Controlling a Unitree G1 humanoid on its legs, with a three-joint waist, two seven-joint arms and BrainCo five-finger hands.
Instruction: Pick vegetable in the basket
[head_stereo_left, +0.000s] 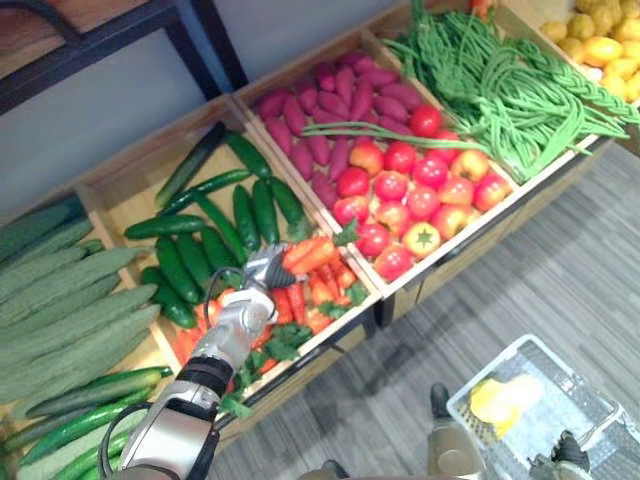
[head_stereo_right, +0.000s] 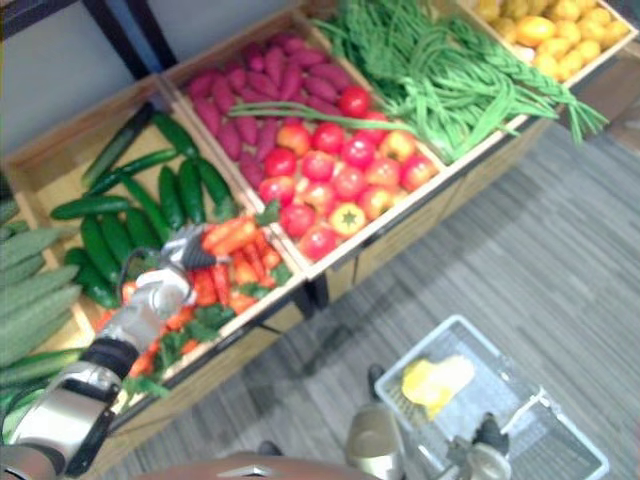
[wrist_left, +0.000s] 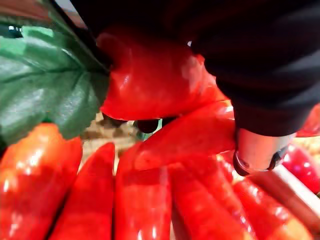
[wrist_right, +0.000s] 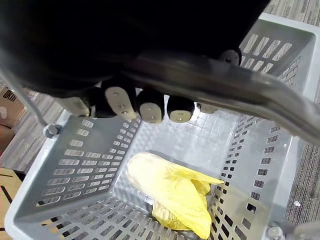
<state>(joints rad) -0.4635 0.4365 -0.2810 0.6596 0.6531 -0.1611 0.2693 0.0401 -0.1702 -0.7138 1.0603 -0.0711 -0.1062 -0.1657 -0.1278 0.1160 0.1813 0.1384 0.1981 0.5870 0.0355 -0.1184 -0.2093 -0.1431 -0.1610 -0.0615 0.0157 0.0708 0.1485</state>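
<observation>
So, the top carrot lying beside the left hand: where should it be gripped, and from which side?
Grip the top carrot around its thick middle, coming from above with the left hand. It lies flat across the pile of carrots, so its upper side is free, while neighbours crowd its flanks and its leafy end would probably slip.

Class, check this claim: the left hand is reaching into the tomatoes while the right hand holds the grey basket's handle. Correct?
No. The left eye view shows the left hand at the carrots, not the tomatoes. The right hand does hold the handle of the grey basket.
</observation>
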